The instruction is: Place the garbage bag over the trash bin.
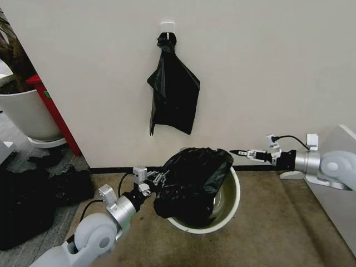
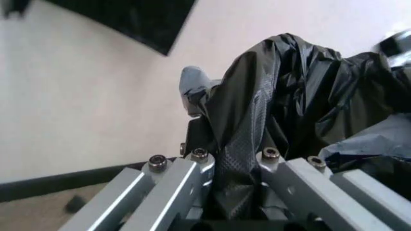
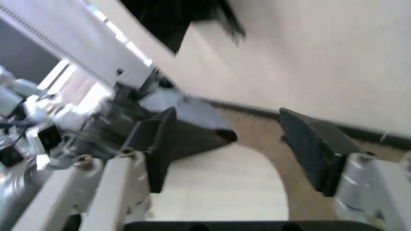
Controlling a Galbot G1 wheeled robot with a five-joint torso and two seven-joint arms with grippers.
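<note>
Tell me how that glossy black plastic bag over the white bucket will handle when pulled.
The thin, wrinkly black plastic garbage bag slumps over the white bucket, so probably floppy and light. It bunches between the left gripper fingers; its gloss suggests it could slip.

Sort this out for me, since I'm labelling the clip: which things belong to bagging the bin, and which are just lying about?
Part of the job:
- garbage bag, bunched over the bin's left side
- trash bin
- left gripper, shut on the bag
- right gripper, open, near the bin's far right rim

Lying about:
- knotted black sack hanging on the wall
- white planter
- black bundles on the floor

Carpeted office corner (image 1: 289, 222), white wall (image 1: 267, 67)
</note>
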